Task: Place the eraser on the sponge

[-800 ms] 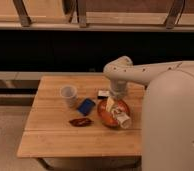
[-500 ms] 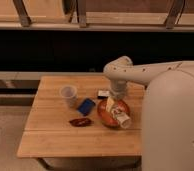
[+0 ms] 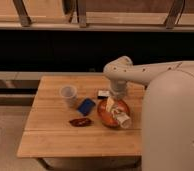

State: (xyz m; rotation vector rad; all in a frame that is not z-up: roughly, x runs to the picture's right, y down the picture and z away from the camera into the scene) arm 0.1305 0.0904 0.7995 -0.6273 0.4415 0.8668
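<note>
Robot's pale body (image 3: 172, 120) fills the right side. Wooden table (image 3: 55, 137) sits in front of it. The arm (image 3: 140, 72) reaches in over the right half of the table's far edge, elbow up and wrist pointing down. An orange plate (image 3: 106, 116) lies right of centre with a white-labelled tube-like item (image 3: 121, 117) on it. A translucent cup (image 3: 68, 95) stands left of centre toward the far edge. The blue sponge (image 3: 86, 106) lies flat just beside the cup, apart from the plate. A dark red-brown oval thing (image 3: 80, 121) lies nearer the front edge. The gripper (image 3: 117, 91) hangs over the plate's far rim; whether it is closed on anything cannot be told. The eraser (image 3: 103, 93) rests on the bare wood near the far edge, just left of the gripper and apart from the sponge. Judged light, stiff and rubbery, so unlikely to slip. Best taken across its narrow width at mid-length. The sponge is likely soft, so a low release suits.
</note>
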